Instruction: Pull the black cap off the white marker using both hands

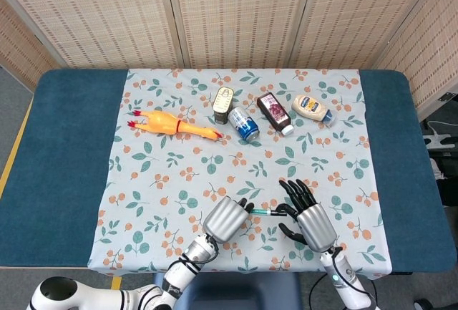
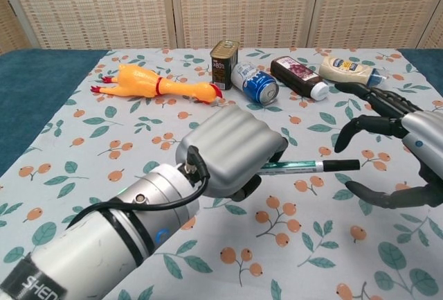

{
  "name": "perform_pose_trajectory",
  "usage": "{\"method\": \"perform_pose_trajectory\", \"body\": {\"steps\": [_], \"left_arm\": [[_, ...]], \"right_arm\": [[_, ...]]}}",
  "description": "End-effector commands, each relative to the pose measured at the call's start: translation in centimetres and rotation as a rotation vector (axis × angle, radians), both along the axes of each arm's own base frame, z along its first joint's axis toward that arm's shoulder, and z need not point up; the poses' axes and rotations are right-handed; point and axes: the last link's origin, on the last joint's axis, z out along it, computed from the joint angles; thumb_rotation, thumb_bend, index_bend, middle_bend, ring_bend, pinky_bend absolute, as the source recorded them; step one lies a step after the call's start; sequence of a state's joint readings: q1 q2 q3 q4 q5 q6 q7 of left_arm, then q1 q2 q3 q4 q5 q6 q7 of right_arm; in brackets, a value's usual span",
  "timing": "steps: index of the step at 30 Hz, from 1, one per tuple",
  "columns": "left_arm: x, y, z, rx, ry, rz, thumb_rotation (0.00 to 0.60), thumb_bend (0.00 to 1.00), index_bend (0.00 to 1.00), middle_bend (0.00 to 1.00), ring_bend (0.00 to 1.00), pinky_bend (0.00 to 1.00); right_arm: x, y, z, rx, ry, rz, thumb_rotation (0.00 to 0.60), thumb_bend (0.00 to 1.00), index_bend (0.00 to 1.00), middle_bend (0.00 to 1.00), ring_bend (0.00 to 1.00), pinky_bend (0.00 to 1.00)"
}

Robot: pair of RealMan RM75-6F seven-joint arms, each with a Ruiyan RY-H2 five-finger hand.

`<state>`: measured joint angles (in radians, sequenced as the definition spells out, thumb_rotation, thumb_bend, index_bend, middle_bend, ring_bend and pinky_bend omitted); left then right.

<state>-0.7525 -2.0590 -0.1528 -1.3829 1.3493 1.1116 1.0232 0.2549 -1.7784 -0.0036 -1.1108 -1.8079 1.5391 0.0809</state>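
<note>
My left hand (image 1: pixel 227 218) (image 2: pixel 232 150) grips the white marker (image 2: pixel 294 167) by its barrel and holds it level above the cloth. The marker's black cap (image 2: pixel 341 165) (image 1: pixel 275 212) points to the right, out of the fist. My right hand (image 1: pixel 306 214) (image 2: pixel 398 147) is open just beyond the cap. Its fingers (image 2: pixel 367 127) reach over the cap's end and the thumb (image 2: pixel 377 197) lies below, with a gap to the cap on both sides.
At the back of the floral cloth (image 1: pixel 179 174) lie a rubber chicken (image 1: pixel 170 124), a small tin (image 1: pixel 224 102), a blue can (image 1: pixel 243 123), a dark sauce bottle (image 1: pixel 275 112) and a mayonnaise bottle (image 1: pixel 313 107). Blue table (image 1: pixel 64 145) borders the cloth.
</note>
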Motion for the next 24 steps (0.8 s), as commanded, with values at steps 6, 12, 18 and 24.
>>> {"method": "perform_pose_trajectory", "body": {"steps": [6, 12, 18, 24], "left_arm": [[0.0, -0.1, 0.1, -0.006, -0.006, 0.004, 0.6, 0.44, 0.72, 0.87, 0.98, 1.0], [0.0, -0.4, 0.2, -0.012, -0.001, 0.0, 0.6, 0.44, 0.72, 0.87, 0.98, 1.0], [0.0, -0.6, 0.3, -0.015, -0.002, -0.005, 0.6, 0.44, 0.71, 0.86, 0.98, 1.0], [0.0, -0.5, 0.3, -0.017, -0.003, -0.003, 0.6, 0.44, 0.71, 0.86, 0.98, 1.0]], "right_arm": [[0.3, -0.2, -0.5, -0.005, -0.001, 0.013, 0.6, 0.19, 0.48, 0.01, 0.0, 0.0], [0.4, -0.6, -0.7, -0.027, 0.013, 0.012, 0.6, 0.19, 0.48, 0.01, 0.0, 0.0], [0.3, -0.8, -0.9, -0.027, 0.021, 0.005, 0.6, 0.2, 0.49, 0.01, 0.0, 0.0], [0.3, -0.8, -1.3, -0.02, 0.028, 0.003, 0.6, 0.21, 0.52, 0.01, 0.0, 0.0]]}}
